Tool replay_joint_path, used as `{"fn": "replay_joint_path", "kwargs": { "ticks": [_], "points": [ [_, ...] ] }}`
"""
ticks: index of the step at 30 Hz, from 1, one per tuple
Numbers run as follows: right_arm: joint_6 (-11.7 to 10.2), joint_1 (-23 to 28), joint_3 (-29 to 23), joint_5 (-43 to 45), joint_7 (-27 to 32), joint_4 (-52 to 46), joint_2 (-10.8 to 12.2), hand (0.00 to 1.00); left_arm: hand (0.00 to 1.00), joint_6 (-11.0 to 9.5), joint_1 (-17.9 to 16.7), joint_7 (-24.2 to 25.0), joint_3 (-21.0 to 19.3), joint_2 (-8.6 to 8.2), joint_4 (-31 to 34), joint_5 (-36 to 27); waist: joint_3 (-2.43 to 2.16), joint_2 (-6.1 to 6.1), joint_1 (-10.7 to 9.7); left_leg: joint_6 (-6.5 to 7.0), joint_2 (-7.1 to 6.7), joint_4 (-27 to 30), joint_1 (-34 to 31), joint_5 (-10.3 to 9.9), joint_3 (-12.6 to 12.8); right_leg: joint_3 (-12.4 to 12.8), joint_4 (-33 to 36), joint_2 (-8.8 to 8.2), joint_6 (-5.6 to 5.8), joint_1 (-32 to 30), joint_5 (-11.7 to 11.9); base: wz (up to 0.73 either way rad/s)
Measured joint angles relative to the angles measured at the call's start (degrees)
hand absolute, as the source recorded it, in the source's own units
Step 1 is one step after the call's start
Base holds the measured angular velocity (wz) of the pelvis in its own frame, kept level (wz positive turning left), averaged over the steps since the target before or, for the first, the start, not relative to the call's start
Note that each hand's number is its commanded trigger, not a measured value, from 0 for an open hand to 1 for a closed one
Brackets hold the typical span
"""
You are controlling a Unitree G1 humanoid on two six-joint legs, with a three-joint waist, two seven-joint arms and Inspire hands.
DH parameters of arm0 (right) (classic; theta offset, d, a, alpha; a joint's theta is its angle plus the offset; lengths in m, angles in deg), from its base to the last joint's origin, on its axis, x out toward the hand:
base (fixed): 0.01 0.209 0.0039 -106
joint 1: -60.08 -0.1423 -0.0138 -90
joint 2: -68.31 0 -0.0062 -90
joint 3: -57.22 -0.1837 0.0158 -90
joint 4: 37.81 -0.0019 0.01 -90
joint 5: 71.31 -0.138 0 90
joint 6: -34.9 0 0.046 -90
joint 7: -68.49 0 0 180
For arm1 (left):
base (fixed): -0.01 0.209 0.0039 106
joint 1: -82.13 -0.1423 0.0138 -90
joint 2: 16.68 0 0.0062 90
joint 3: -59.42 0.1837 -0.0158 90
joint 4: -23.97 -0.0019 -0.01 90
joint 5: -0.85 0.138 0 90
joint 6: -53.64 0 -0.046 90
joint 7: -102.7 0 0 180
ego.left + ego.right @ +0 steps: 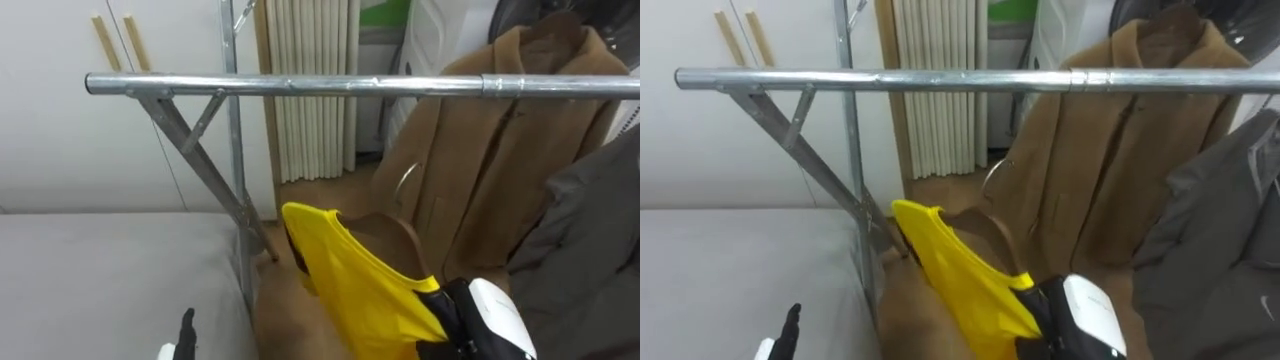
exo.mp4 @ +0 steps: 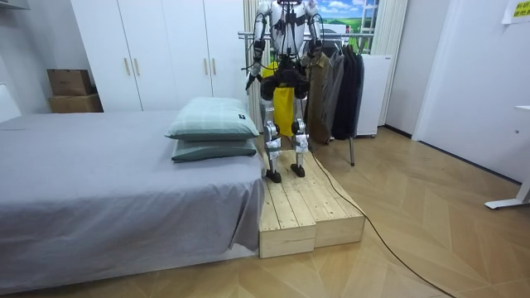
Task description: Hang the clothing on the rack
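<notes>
Your right hand [image 1: 482, 312] sits at the lower right of the left eye view. Its dark fingers are curled in against the yellow garment [image 1: 360, 285], gripping the low end of the hanger through the cloth. The yellow garment lies over a curved brown wooden hanger [image 1: 395, 228] and slants from lower right up toward the centre of the frame. It is in the air below the rail and well apart from it. The hanger's thin metal hook [image 1: 405, 185] stands up above the wood and touches nothing you can see.

Your left hand [image 1: 184, 332] shows at the bottom left edge as one dark fingertip pointing up. You cannot tell from that whether it is spread or closed.

The round grey metal rail [image 1: 300, 85] crosses the upper part of the frame from left to right, with a slanted brace running down from its left end. A long brown wool coat [image 1: 500, 150] hangs behind the rail at the upper right, and a dark grey coat [image 1: 590, 250] hangs beside it at the right edge. A cream pleated curtain [image 1: 310, 130] shows behind the rail at upper centre. The grey bed [image 1: 100, 270] fills the lower left.

In the room view you stand upright on a low pale wooden platform [image 2: 306, 207] at the top centre, next to the bed and facing the clothes rack. Two grey-green pillows [image 2: 211, 124] are stacked on the bed just to your left in that frame.
</notes>
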Motion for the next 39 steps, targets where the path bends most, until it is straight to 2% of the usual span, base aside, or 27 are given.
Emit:
{"fn": "replay_joint_path", "kwargs": {
  "ticks": [5, 9, 12, 16, 20, 26, 30, 34, 39],
  "points": [
    [0.41, 0.59, -0.02, 1.02, 0.00, -3.32, -0.13, 1.00, 0.00, 0.17, -2.21, 2.19, 0.50, 0.46, -0.76, 2.11, -0.14, -0.24, 0.95, -0.19, 0.01, -1.13, 0.52, 0.11, -0.01, -0.25, -1.03, 0.16, -0.06, 0.15, 0.26, 0.00],
    [0.61, 0.47, 0.09, 1.35, -0.01, -4.47, -0.09, 1.00, 0.00, 0.45, -3.50, 4.05, 0.94, 0.71, -6.40, 2.21, -0.46, -0.57, 1.81, -0.20, 0.02, -1.22, 0.48, 0.12, -0.05, -0.38, -1.22, 0.20, -0.06, 0.21, 0.27, 0.01],
    [0.60, 0.37, 0.09, 2.29, 0.00, -4.95, -0.07, 1.00, 0.00, 0.62, -3.97, 5.03, 1.16, 1.15, -8.50, 2.29, -0.51, -0.60, 2.06, -0.20, 0.06, -1.22, 0.47, 0.12, -0.60, -1.72, -1.28, 0.07, -0.07, 0.69, 0.33, 0.08],
    [0.60, 0.38, 0.00, 4.08, -0.02, -7.83, -0.80, 1.00, 0.00, 0.59, -4.05, 6.35, 1.11, 1.55, -11.32, 2.38, -0.69, -0.36, 2.42, -0.20, 0.10, -1.22, 0.66, 0.12, -0.78, -1.84, -1.96, 0.10, -0.13, 1.37, 0.51, 0.01],
    [0.52, 0.38, -0.18, 4.12, -0.02, -9.87, -2.04, 1.00, 0.00, 0.57, -5.02, 7.03, 1.07, 1.75, -11.93, 2.40, -0.70, -0.05, 2.33, -0.20, 0.27, -1.23, 1.67, 0.12, -1.31, -2.83, -3.34, 0.11, -0.18, 3.25, 1.01, 0.08],
    [-0.27, 0.23, -1.35, 4.24, -0.02, -12.96, -2.09, 1.00, 0.00, -0.27, -5.29, 7.37, -0.40, 1.57, -13.86, 3.80, -0.67, -0.08, 2.55, -0.24, 0.31, -1.25, 2.09, 0.14, -1.34, -3.21, -3.34, 0.10, -0.22, 3.56, 1.03, 0.01],
    [-1.34, 0.22, -2.78, 4.30, -0.02, -13.65, -2.14, 1.00, 0.00, -1.05, -5.29, 7.38, -1.36, 1.66, -14.78, 6.76, -0.70, -0.40, 2.59, -0.26, 0.29, -1.25, 2.03, 0.14, -1.32, -3.23, -4.04, 0.08, -0.19, 3.58, 1.24, 0.00],
    [-1.59, 0.11, -3.39, 4.38, 0.00, -13.64, -2.77, 1.00, 0.00, -1.53, -4.82, 7.37, -1.40, 1.95, -16.44, 7.19, -0.72, -0.93, 2.63, -0.26, 0.30, -1.25, 2.18, 0.14, -1.33, -3.25, -4.06, 0.09, -0.16, 3.76, 1.43, 0.00],
    [-2.30, 0.09, -3.43, 4.25, 0.12, -13.75, -3.69, 1.00, 0.00, -1.52, -4.89, 7.38, -2.42, 2.01, -16.50, 8.62, -0.69, -1.59, 3.00, -0.26, 0.32, -1.40, 2.40, 0.14, -1.30, -2.96, -4.08, 0.22, -0.16, 4.07, 1.44, -0.01]
  ]
}}
